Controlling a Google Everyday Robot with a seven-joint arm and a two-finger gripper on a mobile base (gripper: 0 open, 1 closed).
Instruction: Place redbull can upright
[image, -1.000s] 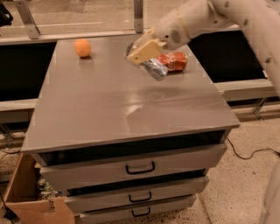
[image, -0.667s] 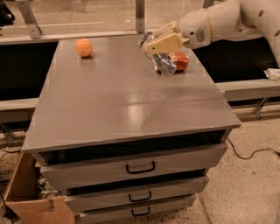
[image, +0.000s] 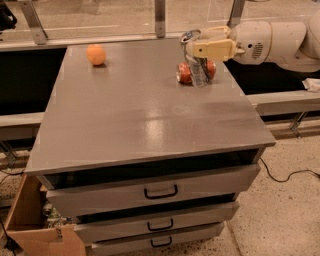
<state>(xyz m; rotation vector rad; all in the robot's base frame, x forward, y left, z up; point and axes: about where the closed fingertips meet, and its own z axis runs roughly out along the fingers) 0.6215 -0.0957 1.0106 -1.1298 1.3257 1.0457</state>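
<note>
1. The claw (image: 196, 46) hangs over the far right part of the tabletop (image: 150, 115), reaching in from the right. It is clenched on the redbull can (image: 196, 67), with one pale finger across the near side of the can's upper half.
2. The redbull can is nearly upright in that grasp, silver top up and just above the finger. Its lower end is down near the tabletop, but I cannot tell whether it rests there or hangs just clear.
3. The white arm (image: 272, 40) runs off to the right edge, beyond the tabletop's right side.
4. A red-orange soda can (image: 184, 73) lies on its side just behind the redbull can, showing on both sides of it.
5. An orange (image: 96, 54) sits at the far left of the tabletop, well apart from the cans.
6. Below the tabletop, the near face of the cabinet has three drawers, each with a dark handle; the top drawer (image: 160, 187) stands slightly pulled out.
7. A cardboard box (image: 42, 235) sits on the floor at the near left, and a dark cable (image: 287, 176) trails over the floor on the right.
</note>
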